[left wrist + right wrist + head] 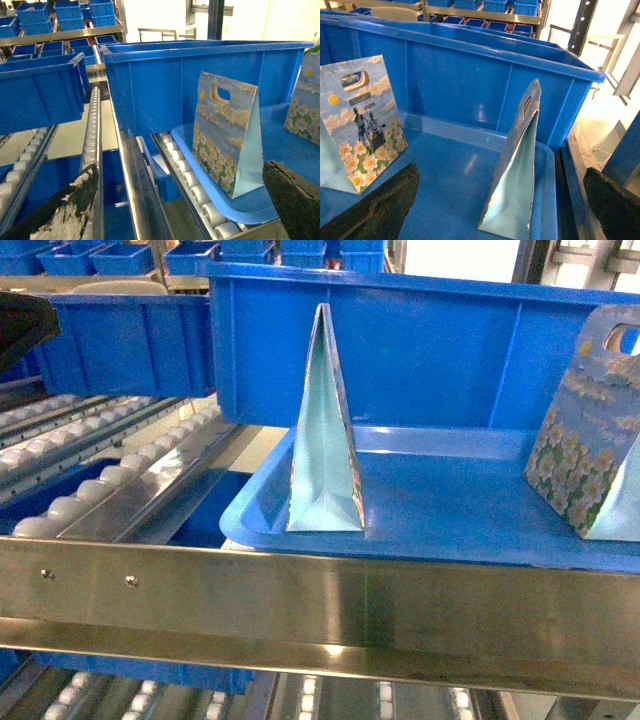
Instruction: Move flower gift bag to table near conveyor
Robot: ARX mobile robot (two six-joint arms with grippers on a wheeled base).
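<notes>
Two flower gift bags stand upright on a shallow blue tray (450, 530) that rests on the conveyor (120, 470) of white rollers: one (325, 430) seen edge-on near the tray's left end in the head view, the other (590, 440) at the right end, well apart. A tall blue bin (430, 350) rises directly behind both bags, walling off the far side, and a shiny steel rail (320, 610) crosses in front of the tray's near rim. Open tray floor lies between the bags. More blue bins (40, 90) crowd the neighbouring lane. The left gripper (170, 210) hangs spread wide before its bag (225, 135), touching nothing; the right gripper (505, 210) likewise gapes, its dark fingers (380, 210) flanking the second bag (515, 170) without contact.
</notes>
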